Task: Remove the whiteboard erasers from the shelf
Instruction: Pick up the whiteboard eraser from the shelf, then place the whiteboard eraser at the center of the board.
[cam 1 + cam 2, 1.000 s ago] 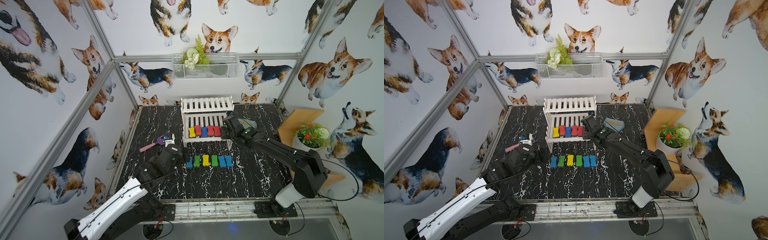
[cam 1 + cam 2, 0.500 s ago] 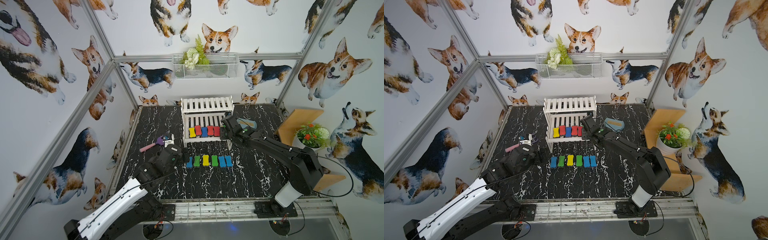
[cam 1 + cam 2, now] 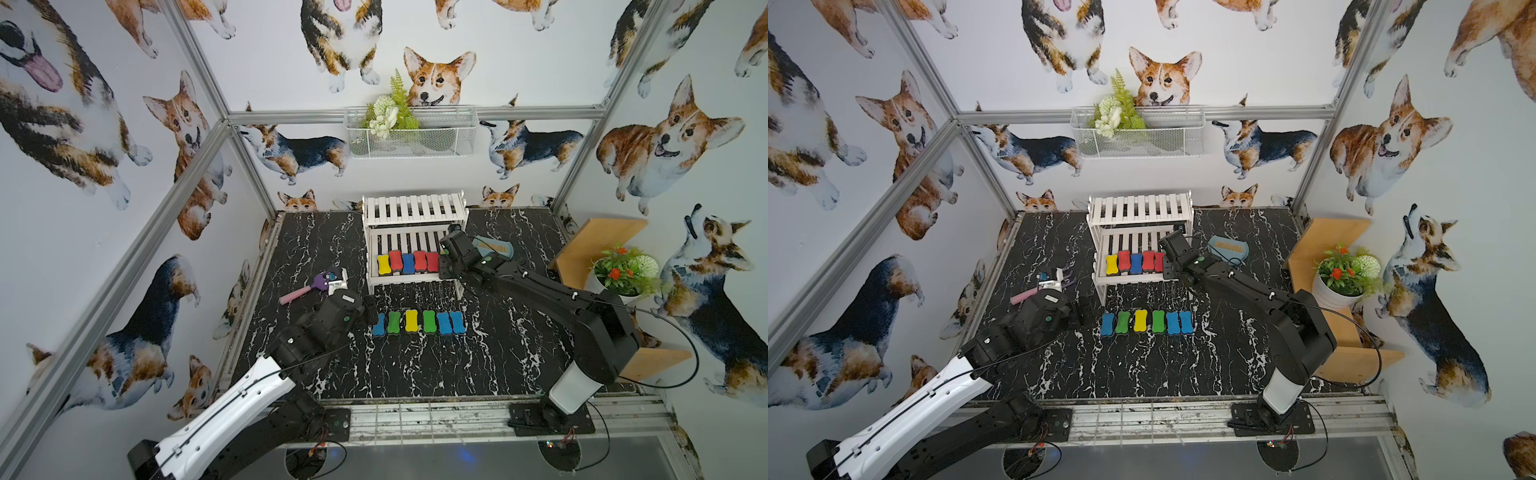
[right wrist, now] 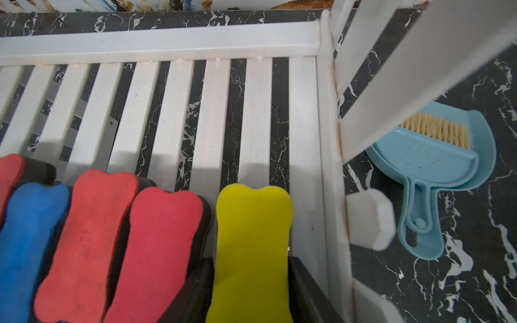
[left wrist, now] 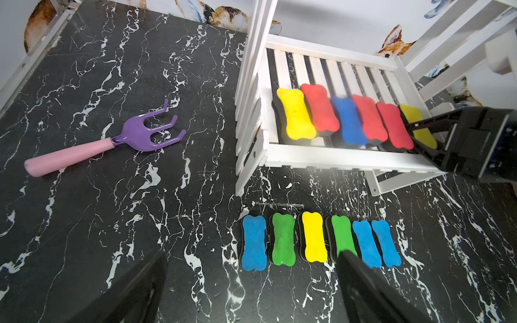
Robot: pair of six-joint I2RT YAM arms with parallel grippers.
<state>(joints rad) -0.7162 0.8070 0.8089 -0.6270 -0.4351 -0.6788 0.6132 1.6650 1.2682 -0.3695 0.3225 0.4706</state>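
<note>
Six erasers (image 5: 348, 120) on lower tier of shelf (image 5: 335, 160), right tool (image 4: 251, 268) clasping yellow eraser (image 4: 253, 218), left tool (image 5: 251, 253) wide

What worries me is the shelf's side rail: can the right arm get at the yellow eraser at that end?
Probably yes. In the right wrist view the right gripper straddles the yellow eraser, one finger between it and the red eraser, one inside the shelf's side rail.
</note>
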